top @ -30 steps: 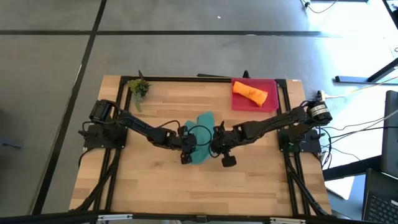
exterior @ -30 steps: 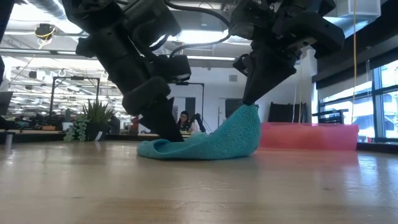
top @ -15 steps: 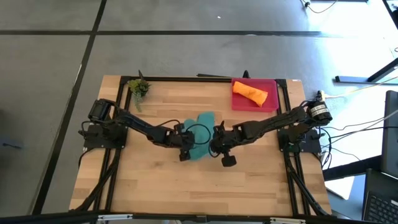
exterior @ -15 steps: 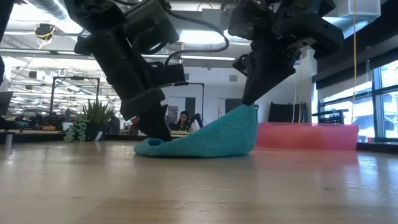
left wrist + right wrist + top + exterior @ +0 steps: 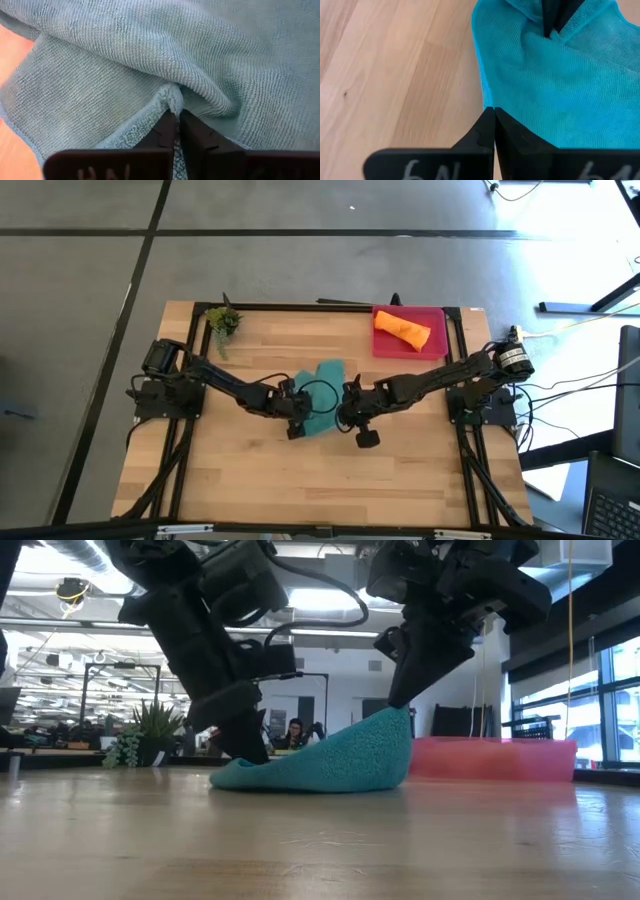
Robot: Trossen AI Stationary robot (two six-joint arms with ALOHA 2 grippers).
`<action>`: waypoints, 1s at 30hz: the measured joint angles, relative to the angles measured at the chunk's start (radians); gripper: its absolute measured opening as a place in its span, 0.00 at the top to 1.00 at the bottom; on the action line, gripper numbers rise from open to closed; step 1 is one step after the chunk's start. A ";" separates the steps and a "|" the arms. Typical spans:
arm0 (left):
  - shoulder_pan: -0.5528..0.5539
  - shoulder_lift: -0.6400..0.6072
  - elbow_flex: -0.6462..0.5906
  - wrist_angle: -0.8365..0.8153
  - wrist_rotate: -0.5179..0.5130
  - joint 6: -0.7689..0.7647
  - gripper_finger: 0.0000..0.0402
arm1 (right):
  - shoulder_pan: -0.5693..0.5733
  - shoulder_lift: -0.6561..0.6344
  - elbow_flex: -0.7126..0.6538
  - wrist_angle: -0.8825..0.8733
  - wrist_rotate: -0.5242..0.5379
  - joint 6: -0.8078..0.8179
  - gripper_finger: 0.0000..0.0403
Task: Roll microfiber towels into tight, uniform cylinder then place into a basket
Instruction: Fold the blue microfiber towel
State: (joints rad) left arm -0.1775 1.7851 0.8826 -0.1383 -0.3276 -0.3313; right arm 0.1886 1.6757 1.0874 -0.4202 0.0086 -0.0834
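The teal microfiber towel [image 5: 322,392] lies crumpled mid-table. In the low view its right end [image 5: 398,720] is raised and the rest slopes down to the wood at the left. My left gripper [image 5: 176,117] is shut on the low end. My right gripper [image 5: 493,114] is shut on the raised end. The orange towel [image 5: 402,330] lies rolled inside the pink basket [image 5: 432,345] at the table's far right. My left gripper pinches a puckered bit of the teal towel's hemmed edge [image 5: 171,97] between its two fingertips. It slants down at it from the table's left. That end of the towel [image 5: 232,776] stays low on the table. My right gripper pinches the teal towel's edge [image 5: 489,102] between its two fingertips, slanting down from the table's right. The held end [image 5: 400,716] is lifted clear. The cloth hangs from it in a slope down to the table.
A small potted plant [image 5: 223,321] stands at the far left corner. Bare wood lies in front of the towel toward the near edge [image 5: 320,490]. A black frame rail runs along the table's sides and back [image 5: 300,307].
My left gripper has tipped, drawn a little toward the table's left and shut on the towel's low end. That end has slid left with it, so the towel now stretches longer. The raised end in my right gripper has stayed where it was.
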 joint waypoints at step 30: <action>-0.085 -0.155 0.082 -0.362 -0.055 -0.114 1.00 | -0.004 -0.004 0.003 -0.019 0.103 -0.026 0.99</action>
State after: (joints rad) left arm -0.2623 1.6300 0.9642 -0.5002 -0.3824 -0.4451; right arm 0.1844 1.6718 1.0901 -0.4390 0.1120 -0.1089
